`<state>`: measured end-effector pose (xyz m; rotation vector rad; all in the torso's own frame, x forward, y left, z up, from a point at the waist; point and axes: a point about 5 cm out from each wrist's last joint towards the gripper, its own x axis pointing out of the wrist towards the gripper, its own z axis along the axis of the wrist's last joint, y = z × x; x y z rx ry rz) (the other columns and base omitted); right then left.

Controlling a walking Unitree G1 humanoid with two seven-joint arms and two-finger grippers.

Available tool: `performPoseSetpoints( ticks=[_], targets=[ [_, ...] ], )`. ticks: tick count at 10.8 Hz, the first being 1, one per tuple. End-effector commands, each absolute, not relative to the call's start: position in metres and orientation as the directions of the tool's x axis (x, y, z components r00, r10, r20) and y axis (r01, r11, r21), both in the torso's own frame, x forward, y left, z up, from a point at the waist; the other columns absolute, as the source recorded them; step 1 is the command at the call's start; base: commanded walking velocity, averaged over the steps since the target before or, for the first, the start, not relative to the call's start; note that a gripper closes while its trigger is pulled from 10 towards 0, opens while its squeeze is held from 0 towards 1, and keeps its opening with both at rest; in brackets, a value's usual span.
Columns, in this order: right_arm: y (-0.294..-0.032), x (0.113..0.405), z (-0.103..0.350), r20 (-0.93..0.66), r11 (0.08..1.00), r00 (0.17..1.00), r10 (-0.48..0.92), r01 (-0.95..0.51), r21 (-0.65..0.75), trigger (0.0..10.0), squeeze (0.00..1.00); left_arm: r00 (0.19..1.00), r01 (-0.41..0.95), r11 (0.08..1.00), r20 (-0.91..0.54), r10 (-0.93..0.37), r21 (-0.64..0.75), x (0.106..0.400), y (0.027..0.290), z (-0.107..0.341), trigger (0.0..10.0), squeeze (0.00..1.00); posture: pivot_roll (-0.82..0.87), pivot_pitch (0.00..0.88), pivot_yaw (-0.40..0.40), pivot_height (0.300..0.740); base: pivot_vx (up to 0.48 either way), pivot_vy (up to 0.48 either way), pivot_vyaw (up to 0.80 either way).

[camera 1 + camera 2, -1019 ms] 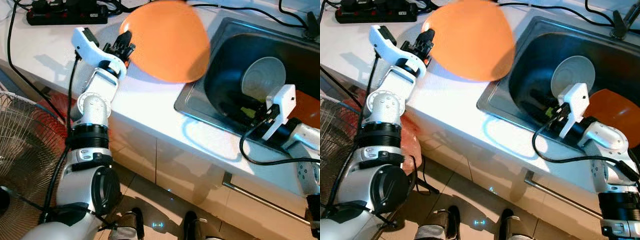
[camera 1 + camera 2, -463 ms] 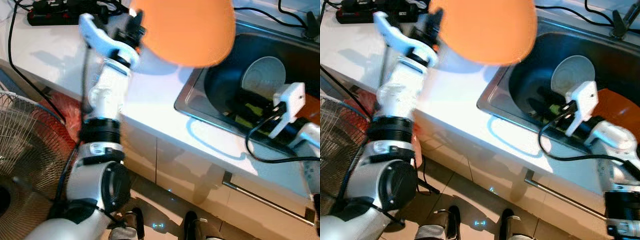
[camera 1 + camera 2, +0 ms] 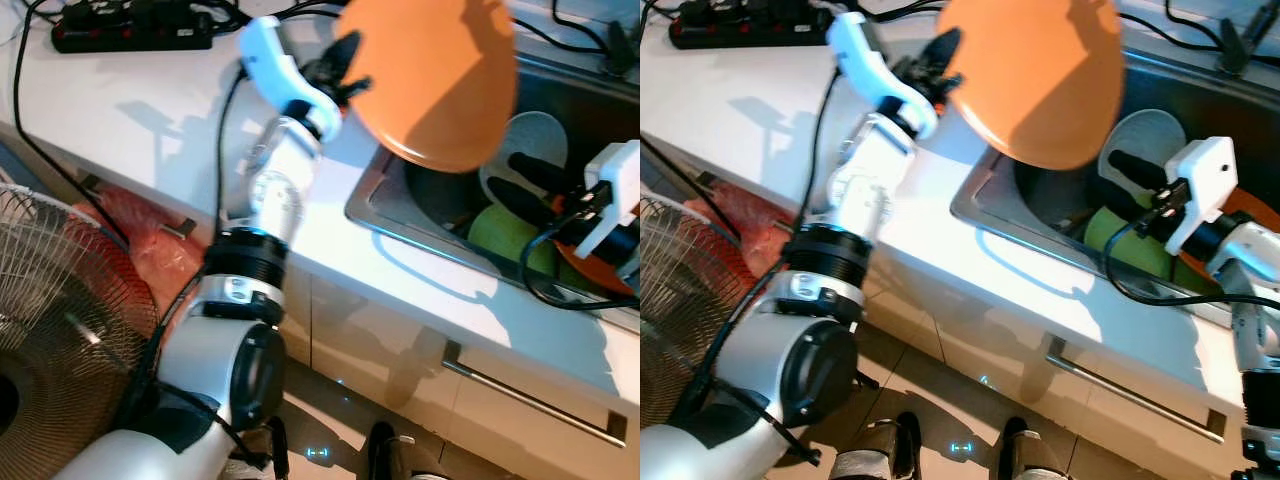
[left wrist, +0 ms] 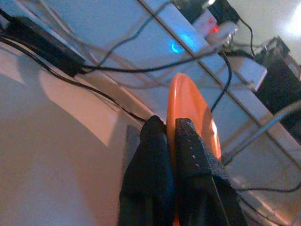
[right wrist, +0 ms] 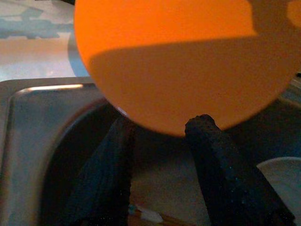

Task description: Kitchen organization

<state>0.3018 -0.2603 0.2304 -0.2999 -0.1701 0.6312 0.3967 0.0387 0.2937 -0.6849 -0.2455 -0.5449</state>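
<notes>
One orange plate (image 3: 440, 75) — left pincer (image 3: 345, 75) clamps it above sink (image 3: 372, 200)

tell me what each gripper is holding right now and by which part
The left gripper pinches the round orange plastic plate by its rim, holding it over the steel sink. The right gripper is open, holding nothing.

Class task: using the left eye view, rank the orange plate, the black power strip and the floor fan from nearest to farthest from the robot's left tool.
1. Orange plate, pinched in the left tool, over the sink's edge.
2. Black power strip, at the counter's back.
3. Floor fan, down on the floor.
</notes>
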Motion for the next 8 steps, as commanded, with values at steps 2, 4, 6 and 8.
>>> performPoseSetpoints(
  ticks=[2,4,6,8],
  targets=[
    [-0.274,0.292,0.237,0.052,0.771,0.810,0.584,-0.533,-0.349,10.0,0.00,0.780,0.619,0.642,0.448,-0.437,-0.451,0.392,0.019,0.313,10.0,0.00,-0.09,0.212,0.038,0.740,0.000,0.000,0.00],
    [-0.282,0.286,0.237,0.043,0.779,0.823,0.567,-0.518,-0.352,10.0,0.00,0.765,0.637,0.647,0.445,-0.465,-0.419,0.390,0.008,0.313,10.0,0.00,-0.11,0.209,0.047,0.740,0.000,0.000,0.00],
    [-0.286,0.281,0.238,0.044,0.789,0.834,0.550,-0.501,-0.355,10.0,0.00,0.758,0.646,0.652,0.435,-0.486,-0.398,0.389,-0.002,0.310,10.0,0.00,-0.12,0.207,0.053,0.740,0.000,0.000,0.00],
    [-0.291,0.275,0.238,0.047,0.801,0.845,0.532,-0.484,-0.353,10.0,0.00,0.737,0.673,0.648,0.403,-0.543,-0.357,0.384,-0.022,0.304,10.0,0.00,-0.13,0.211,0.060,0.740,0.000,0.000,0.00]
  ],
)
